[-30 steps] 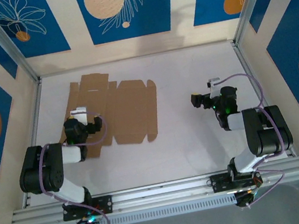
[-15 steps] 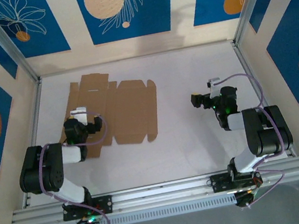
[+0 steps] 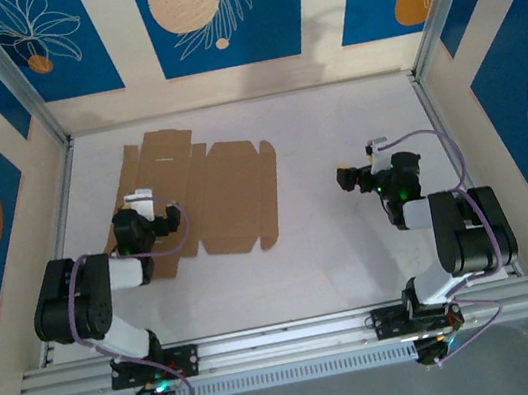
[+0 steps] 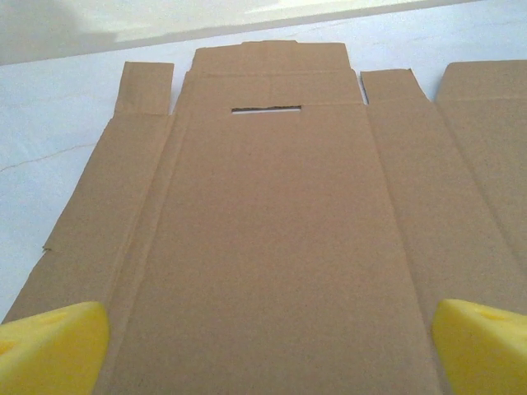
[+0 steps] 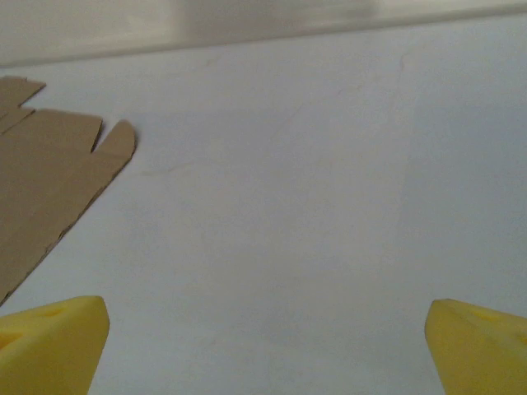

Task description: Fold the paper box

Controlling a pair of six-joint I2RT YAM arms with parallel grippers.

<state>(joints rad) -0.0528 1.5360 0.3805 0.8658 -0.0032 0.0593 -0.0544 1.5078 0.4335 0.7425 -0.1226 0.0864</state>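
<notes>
Your paper box (image 3: 214, 201) lies flat and unfolded on the left half of the white table (image 3: 333, 125), toward the far side, directly ahead of your left arm. Plain brown cardboard, creases, flaps and tabs all spread out. Your left gripper (image 3: 141, 206) sits over the near-left part of the sheet. In the left wrist view the paper box (image 4: 272, 247) takes up nearly the whole frame, with a narrow cut slot (image 4: 265, 109) near the far end of the middle panel. The left gripper (image 4: 268, 354) is released, with its yellow fingertips (image 4: 49, 350) set wide apart at the bottom corners and the cardboard lying below them; whether they touch it can't be told. Your right gripper (image 3: 350, 178) is over bare table on the right, well apart from the box. In the right wrist view the right gripper (image 5: 263, 346) is released too, its fingertips (image 5: 482, 341) spread wide, with a rounded flap corner of the paper box (image 5: 49, 173) at the left edge. The walls carry blue panels (image 3: 213, 13) with orange discs and white leaf outlines.
</notes>
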